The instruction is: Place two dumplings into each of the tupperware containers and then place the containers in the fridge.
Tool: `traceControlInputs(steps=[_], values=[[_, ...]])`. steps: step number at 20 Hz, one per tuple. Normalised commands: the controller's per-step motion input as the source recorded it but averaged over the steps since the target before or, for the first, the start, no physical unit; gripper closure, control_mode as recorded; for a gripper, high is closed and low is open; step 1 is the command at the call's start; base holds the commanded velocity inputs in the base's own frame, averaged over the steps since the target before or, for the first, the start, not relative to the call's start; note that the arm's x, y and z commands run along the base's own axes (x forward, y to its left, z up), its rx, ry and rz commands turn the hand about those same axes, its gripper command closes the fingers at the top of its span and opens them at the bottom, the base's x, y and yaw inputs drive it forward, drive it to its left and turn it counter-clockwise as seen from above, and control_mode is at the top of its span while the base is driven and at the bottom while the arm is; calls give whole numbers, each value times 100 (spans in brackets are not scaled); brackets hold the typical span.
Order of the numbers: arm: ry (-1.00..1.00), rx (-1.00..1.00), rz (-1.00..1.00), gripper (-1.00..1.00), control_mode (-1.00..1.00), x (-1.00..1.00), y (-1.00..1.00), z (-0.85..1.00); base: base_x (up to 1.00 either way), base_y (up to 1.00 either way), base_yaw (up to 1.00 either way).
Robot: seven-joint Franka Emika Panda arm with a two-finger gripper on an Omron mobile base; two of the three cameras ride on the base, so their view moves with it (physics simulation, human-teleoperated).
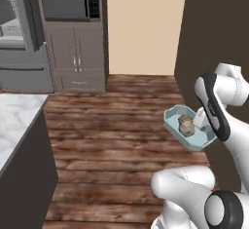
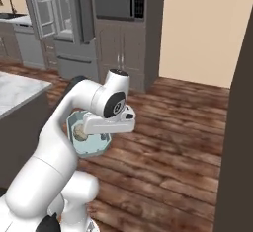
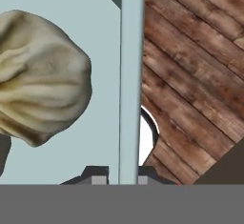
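Note:
A pale-blue tupperware container [image 1: 173, 120] hangs in the air above the wooden floor, tilted a little, with tan dumplings [image 1: 186, 125] lying inside it. My gripper [image 1: 200, 119] is shut on the container's right rim. In the hand view one lumpy dumpling [image 3: 40, 80] sits close on the container's floor, and the thin blue wall [image 3: 131, 75] runs up from between my fingertips [image 3: 99, 175]. From the right base view the container [image 2: 97, 146] and a dumpling [image 2: 78, 133] peek out below my forearm. The grey fridge [image 1: 19, 38] stands at the far left with a door open.
A dark microwave cabinet [image 1: 73, 33] stands right of the fridge [image 2: 64, 28]. A marble-topped counter [image 1: 14, 121] juts in at the left. A dark wall [image 1: 214, 23] closes the right side. Wooden floor [image 1: 112, 140] stretches towards the fridge.

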Motion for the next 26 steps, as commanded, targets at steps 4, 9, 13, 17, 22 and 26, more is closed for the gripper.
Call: traceControlInputs(steps=[4,9,13,17,22,26], values=[[0,0,0,100,100,0,0,0,100,0,28],[0,0,0,100,100,0,0,0,100,0,40],[0,0,0,100,100,0,0,0,100,-2,46],[0,0,0,100,100,0,0,0,100,-7,44],[0,0,0,100,100,0,0,0,100,-15,37],[0,0,0,100,100,0,0,0,100,-44,18]])
